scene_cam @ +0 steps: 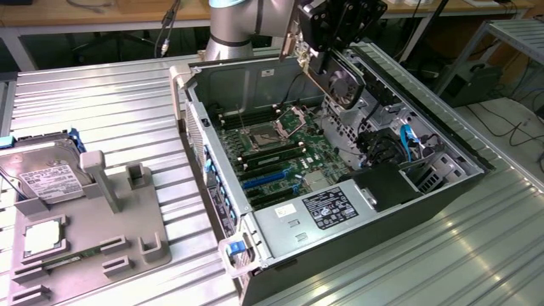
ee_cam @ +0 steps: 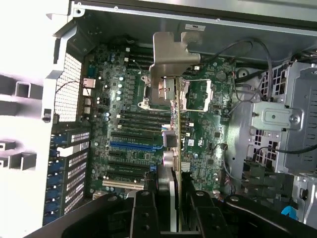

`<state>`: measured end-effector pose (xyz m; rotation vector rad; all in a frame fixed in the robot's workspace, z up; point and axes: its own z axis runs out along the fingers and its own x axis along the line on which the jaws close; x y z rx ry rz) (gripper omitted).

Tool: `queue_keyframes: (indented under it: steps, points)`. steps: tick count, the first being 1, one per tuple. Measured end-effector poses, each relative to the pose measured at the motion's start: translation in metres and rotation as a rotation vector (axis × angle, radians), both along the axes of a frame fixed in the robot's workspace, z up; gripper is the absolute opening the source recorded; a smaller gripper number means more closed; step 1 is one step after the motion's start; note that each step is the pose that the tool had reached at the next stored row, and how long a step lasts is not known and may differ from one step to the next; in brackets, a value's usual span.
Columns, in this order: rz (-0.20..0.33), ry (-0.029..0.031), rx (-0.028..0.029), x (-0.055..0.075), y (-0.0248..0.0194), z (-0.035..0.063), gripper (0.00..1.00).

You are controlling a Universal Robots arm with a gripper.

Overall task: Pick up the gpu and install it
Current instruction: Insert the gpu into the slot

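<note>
The gpu (scene_cam: pixel 344 86), fan face showing, hangs on edge over the motherboard (scene_cam: pixel 272 150) of the open case (scene_cam: pixel 442 191), clamped in the gripper (scene_cam: pixel 330 60). A hard drive (scene_cam: pixel 42 175) leans on a grey fixture (scene_cam: pixel 111 236) at the exterior view's left.

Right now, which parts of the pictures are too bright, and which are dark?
Wrist view: outside the open grey metal computer case everything washes out to white; the green motherboard inside is evenly lit; the silver bracket of the slim black gpu card in the pincer gleams. Exterior view: the ribbed silver table shines softly.
</note>
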<state>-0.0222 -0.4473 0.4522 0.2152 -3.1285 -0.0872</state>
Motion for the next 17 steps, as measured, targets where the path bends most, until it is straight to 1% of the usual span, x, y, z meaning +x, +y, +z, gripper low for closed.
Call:
queue_keyframes:
  steps: [4, 6, 10, 12, 17]
  points:
    - [0.062, 0.0, 0.0, 0.0, 0.0, 0.0, 0.3]
    - [0.118, 0.0, 0.0, 0.0, 0.0, 0.0, 0.3]
    - [0.185, 0.0, 0.0, 0.0, 0.0, 0.0, 0.3]
    - [0.233, 0.0, 0.0, 0.0, 0.0, 0.0, 0.3]
    - [0.302, 0.0, 0.0, 0.0, -0.0001, 0.0, 0.3]
